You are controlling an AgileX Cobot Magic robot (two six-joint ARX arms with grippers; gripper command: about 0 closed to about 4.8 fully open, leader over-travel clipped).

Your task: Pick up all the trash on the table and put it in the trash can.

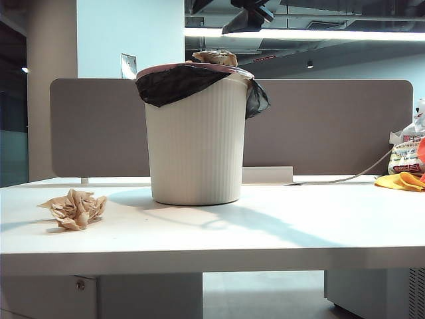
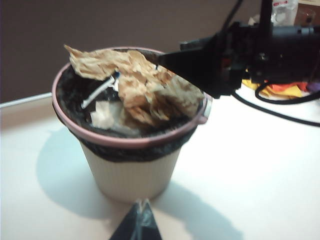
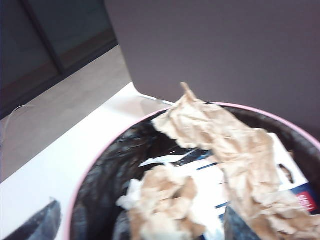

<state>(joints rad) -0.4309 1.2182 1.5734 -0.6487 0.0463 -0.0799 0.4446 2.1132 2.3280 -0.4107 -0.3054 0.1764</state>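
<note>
The ribbed cream trash can (image 1: 196, 139) with a pink rim and black bag liner (image 1: 174, 84) stands mid-table, just in front of the grey partition panel (image 1: 332, 126). Crumpled tan paper (image 2: 137, 82) is piled in its mouth above white scraps (image 3: 210, 175), poking over the rim. Another crumpled paper ball (image 1: 75, 208) lies on the white table (image 1: 285, 232), left of the can and apart from it. The right gripper (image 2: 172, 57) hangs over the can's right rim; its jaws stand wide, with the paper just beside one fingertip (image 3: 240, 226). The left gripper (image 2: 137, 225) hovers above the near table; only a dark tip shows, its jaws shut on nothing. An orange cloth (image 1: 402, 181) and printed plastic bag (image 1: 406, 151) sit far right.
</note>
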